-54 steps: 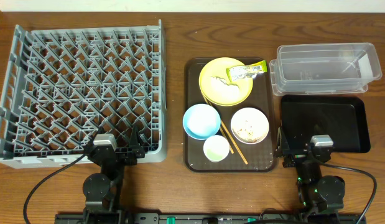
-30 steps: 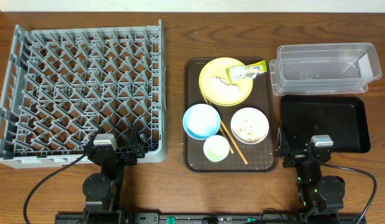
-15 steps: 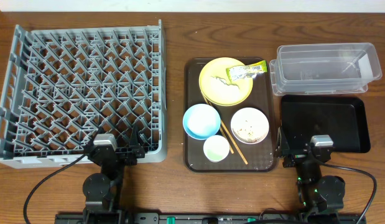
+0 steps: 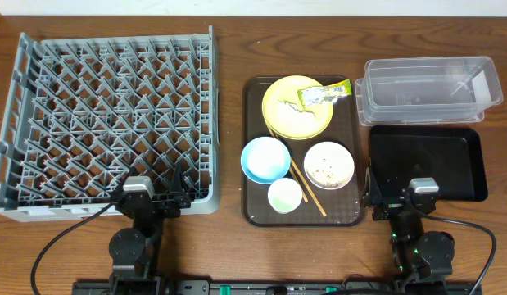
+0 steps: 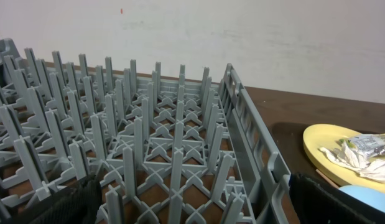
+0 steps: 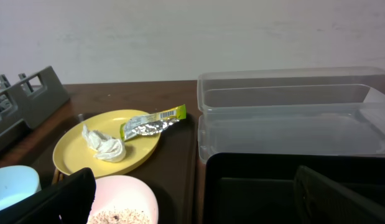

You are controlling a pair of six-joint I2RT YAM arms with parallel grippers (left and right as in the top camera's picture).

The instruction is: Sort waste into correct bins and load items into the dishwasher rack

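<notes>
The grey dishwasher rack (image 4: pixel 106 115) fills the table's left half. On a brown serving tray (image 4: pixel 253 209) lie a yellow plate (image 4: pixel 282 102) holding a yellow-green wrapper (image 4: pixel 324 94) and a white scrap (image 4: pixel 306 119), a blue bowl (image 4: pixel 265 159), a white bowl (image 4: pixel 328 165) with crumbs, a pale cup (image 4: pixel 285 195) and chopsticks (image 4: pixel 306 184). A clear tub (image 4: pixel 429 90) and a black tray (image 4: pixel 429 160) stand at the right. My left gripper (image 5: pixel 192 202) is open at the rack's near edge. My right gripper (image 6: pixel 198 199) is open and empty at the black tray's near left corner.
Bare wooden table (image 4: pixel 228 49) runs between the rack and the brown tray and along the far edge. Both arm bases sit at the near edge with cables trailing. A white wall rises behind the table in the wrist views.
</notes>
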